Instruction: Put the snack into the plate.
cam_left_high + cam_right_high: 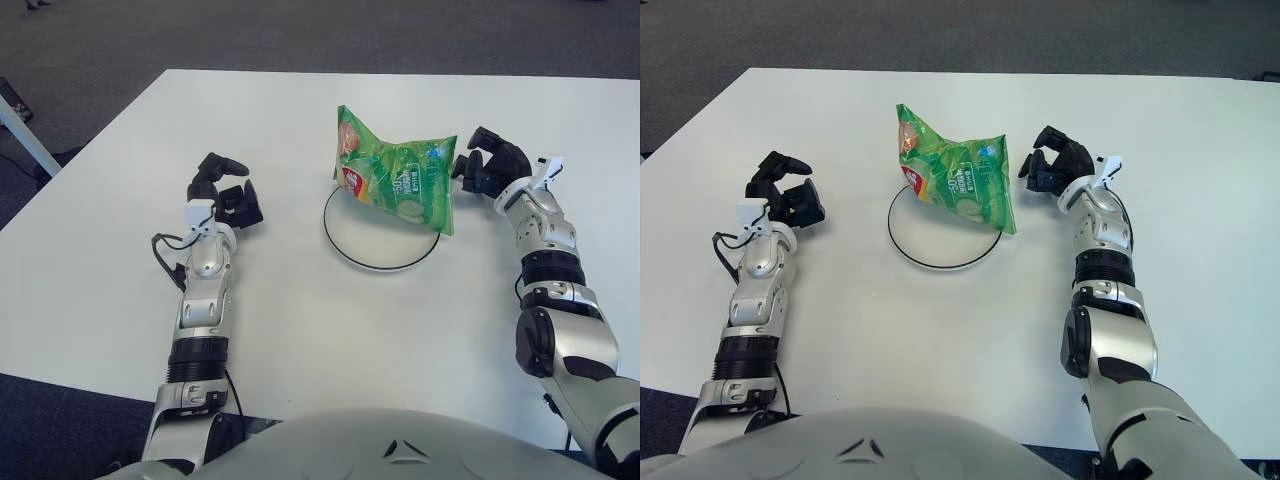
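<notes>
Left eye view. White table (300,330) cut off at the near edge by the grey torso (390,450); far left corner in frame. Green snack bag (395,178) standing crumpled over the far part of the white plate (345,250), covering the plate's far rim; only the near arc of the dark rim exposed. Print on the bag too small to read. Whether the bag's lower edge sits on the plate surface or on the rim: hard to tell. Right hand (490,165) just beside the bag's right edge, black fingers (470,168) curled loosely toward the bag; a narrow gap seems to separate fingertips and wrapper, contact not certain, nothing clearly grasped. Left hand (225,195) well to the left of the plate, fingers (222,165) half curled and relaxed, holding nothing; no contact with the table.

Right eye view. Same arrangement, shifted left. Bag (960,175) tilted, top corner leaning left, lower right corner hanging down past the plate's (910,245) right rim. Right hand (1055,160) near the bag's upper right corner, fingers (1032,170) bent, a sliver of table visible between them and the wrapper. Left hand (785,195) far left, fingers (780,163) loosely bent around empty space. Cable (722,250) looping beside the left wrist.
</notes>
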`<action>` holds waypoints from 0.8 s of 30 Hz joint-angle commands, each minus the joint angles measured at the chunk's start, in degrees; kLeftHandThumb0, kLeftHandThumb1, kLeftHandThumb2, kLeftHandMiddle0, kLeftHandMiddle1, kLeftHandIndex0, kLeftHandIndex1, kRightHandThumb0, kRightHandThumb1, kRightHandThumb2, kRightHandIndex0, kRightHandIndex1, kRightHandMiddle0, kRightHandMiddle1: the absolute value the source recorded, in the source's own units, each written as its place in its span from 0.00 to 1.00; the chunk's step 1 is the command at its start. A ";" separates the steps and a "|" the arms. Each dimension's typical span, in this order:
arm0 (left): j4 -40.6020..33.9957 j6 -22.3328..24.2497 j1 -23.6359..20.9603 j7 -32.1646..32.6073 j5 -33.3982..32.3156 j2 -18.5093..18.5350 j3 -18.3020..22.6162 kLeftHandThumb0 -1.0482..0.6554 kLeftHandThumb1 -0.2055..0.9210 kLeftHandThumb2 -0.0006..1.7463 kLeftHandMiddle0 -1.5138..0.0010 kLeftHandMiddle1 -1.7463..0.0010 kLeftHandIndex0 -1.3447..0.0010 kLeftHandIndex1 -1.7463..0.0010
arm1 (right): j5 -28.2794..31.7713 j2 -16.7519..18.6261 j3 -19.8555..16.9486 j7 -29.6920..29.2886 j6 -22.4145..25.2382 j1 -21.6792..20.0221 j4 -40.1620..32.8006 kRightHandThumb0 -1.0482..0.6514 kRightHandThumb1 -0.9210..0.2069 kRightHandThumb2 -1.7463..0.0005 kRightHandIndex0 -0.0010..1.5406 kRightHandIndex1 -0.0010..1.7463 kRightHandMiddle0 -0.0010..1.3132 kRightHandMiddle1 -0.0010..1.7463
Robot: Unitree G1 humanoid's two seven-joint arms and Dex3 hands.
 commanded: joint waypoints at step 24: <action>-0.35 2.45 1.81 -0.59 -0.23 -1.16 -0.61 0.31 0.39 0.82 0.09 0.00 0.49 0.00 | -11.05 11.07 4.24 -21.74 -18.47 17.41 -12.09 0.61 0.90 0.00 0.61 0.95 0.53 1.00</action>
